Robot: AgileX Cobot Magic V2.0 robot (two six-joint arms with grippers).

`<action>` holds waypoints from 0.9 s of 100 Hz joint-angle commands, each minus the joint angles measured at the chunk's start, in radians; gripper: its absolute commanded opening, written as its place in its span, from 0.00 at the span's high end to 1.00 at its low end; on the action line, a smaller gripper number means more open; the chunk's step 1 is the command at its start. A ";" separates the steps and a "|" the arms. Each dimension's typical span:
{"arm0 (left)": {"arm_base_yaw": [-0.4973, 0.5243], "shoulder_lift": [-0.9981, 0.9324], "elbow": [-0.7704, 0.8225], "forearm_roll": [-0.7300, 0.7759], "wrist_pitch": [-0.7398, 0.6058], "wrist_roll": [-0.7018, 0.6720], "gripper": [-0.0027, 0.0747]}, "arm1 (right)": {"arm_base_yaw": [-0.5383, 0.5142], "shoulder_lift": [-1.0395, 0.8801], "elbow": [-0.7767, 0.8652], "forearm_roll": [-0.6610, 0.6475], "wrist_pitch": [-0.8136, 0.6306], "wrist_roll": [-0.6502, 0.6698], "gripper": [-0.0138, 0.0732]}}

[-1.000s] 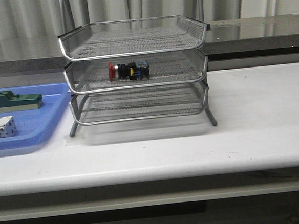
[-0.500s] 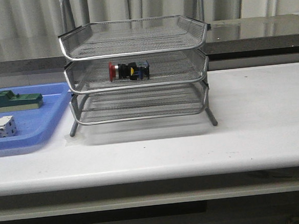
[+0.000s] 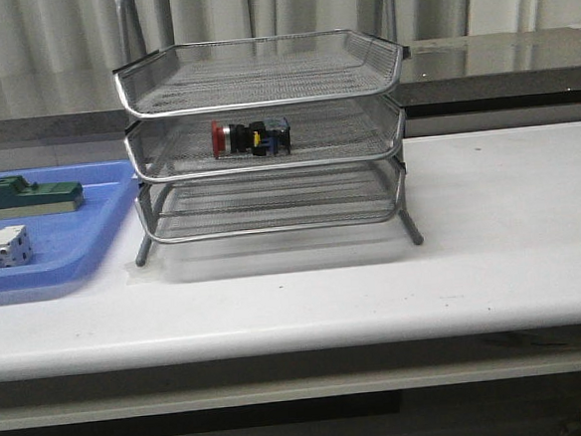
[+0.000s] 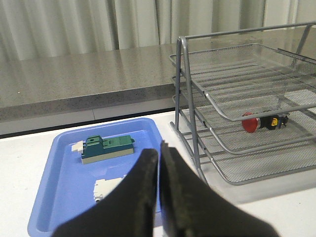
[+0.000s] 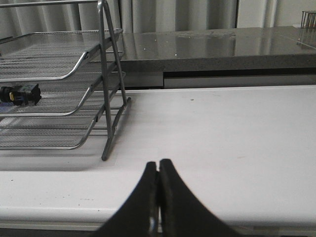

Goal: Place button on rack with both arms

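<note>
Left gripper (image 4: 159,155) is sitting pinched closed, gripping nothing, blue tray (image 4: 64,197) just beyond its fingers. Button (image 3: 250,138) is lying in the rack's (image 3: 265,140) middle tier. Right gripper (image 5: 158,170) is hanging closed too, empty, over bare table (image 5: 222,138).

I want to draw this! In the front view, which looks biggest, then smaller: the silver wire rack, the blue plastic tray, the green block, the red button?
1. Silver wire-mesh rack, by far.
2. Flat blue plastic tray, though the picture's edge cuts it off.
3. Green block and red-headed push-button: the block looks slightly bigger, but too close to rank surely.
</note>
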 commanded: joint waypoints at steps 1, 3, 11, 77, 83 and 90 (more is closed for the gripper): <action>0.001 0.005 -0.028 -0.014 -0.074 -0.009 0.96 | -0.007 -0.019 -0.016 0.002 -0.087 -0.009 0.92; 0.001 0.005 -0.028 -0.014 -0.074 -0.009 0.96 | -0.007 -0.019 -0.016 0.002 -0.087 -0.009 0.92; 0.001 0.005 -0.028 -0.014 -0.074 -0.009 0.96 | -0.007 -0.019 -0.016 0.002 -0.087 -0.009 0.92; 0.001 0.005 -0.028 -0.014 -0.074 -0.009 0.96 | -0.007 -0.019 -0.016 0.002 -0.087 -0.009 0.92; 0.001 0.005 -0.028 -0.006 -0.076 -0.009 0.96 | -0.007 -0.019 -0.016 0.002 -0.087 -0.009 0.92; 0.001 0.005 -0.028 0.010 -0.076 -0.011 0.96 | -0.007 -0.019 -0.016 0.002 -0.087 -0.009 0.92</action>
